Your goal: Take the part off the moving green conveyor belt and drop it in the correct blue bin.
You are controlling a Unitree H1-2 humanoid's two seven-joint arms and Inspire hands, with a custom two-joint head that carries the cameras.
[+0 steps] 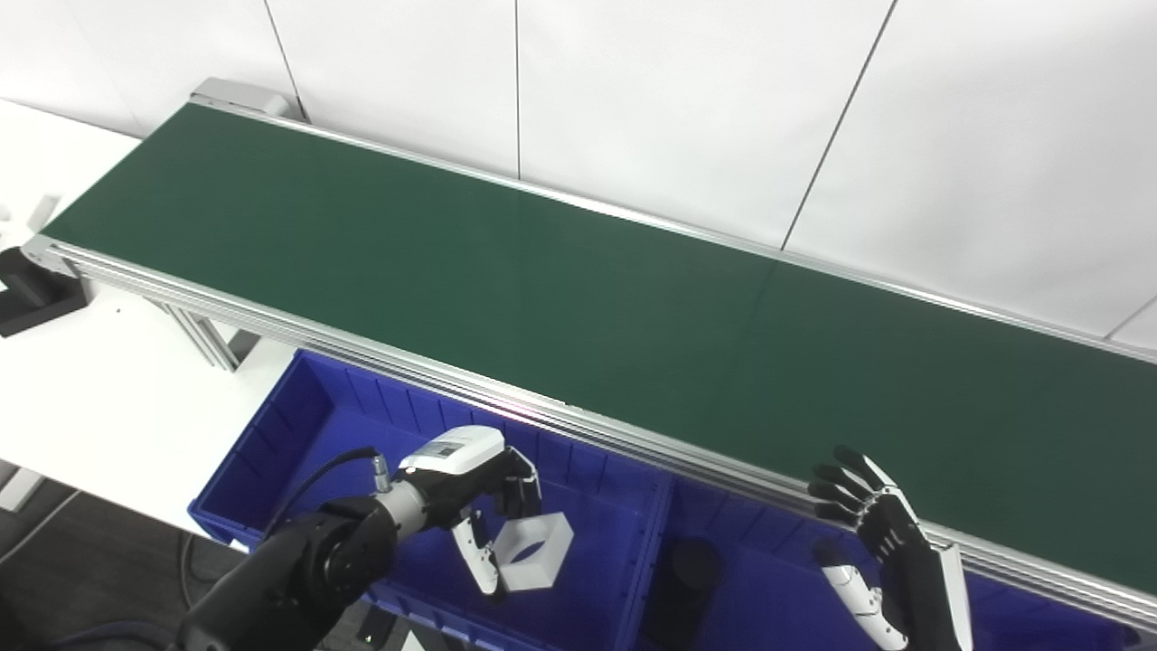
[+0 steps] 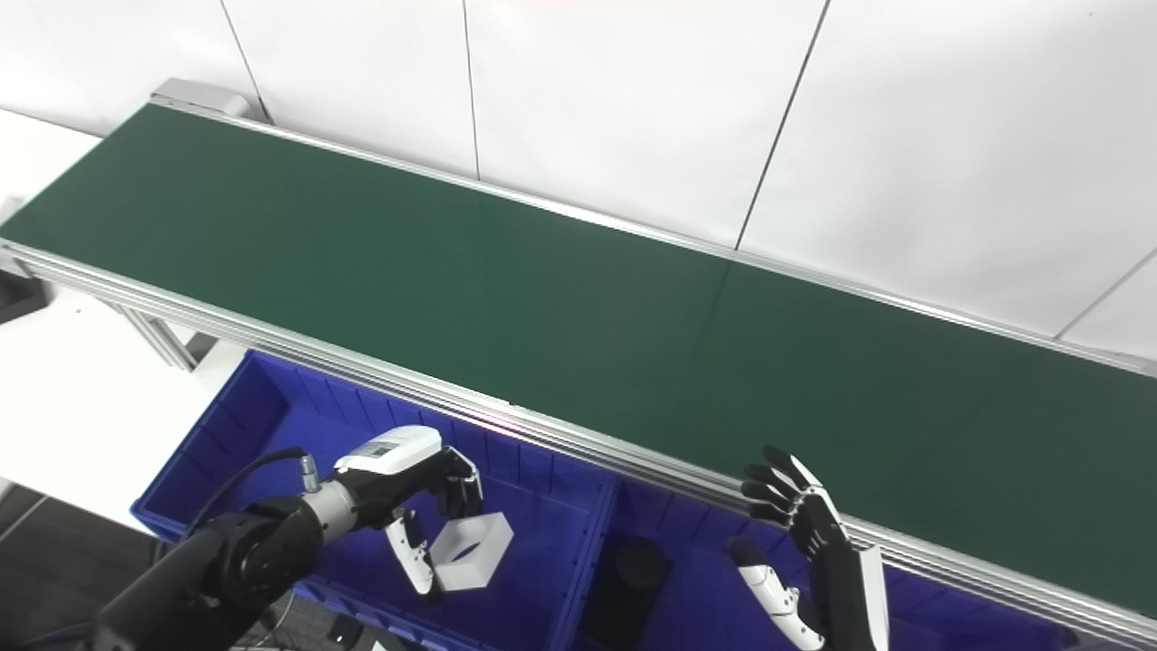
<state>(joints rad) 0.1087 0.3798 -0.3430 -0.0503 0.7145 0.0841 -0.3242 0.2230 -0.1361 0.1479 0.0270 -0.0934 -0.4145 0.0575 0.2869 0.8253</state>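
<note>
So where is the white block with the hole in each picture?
Left eye view: the white block is low and left of middle, held by the left hand over the left blue bin.
Right eye view: the same block, a bit further left.
Shared landmark: the dark part in the neighbouring bin.

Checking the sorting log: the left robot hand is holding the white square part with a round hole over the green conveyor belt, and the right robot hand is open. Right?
Not quite. In the left eye view the left robot hand holds the white square part with a round hole over the left blue plastic bin, not the green conveyor belt. The right robot hand is open.
</note>
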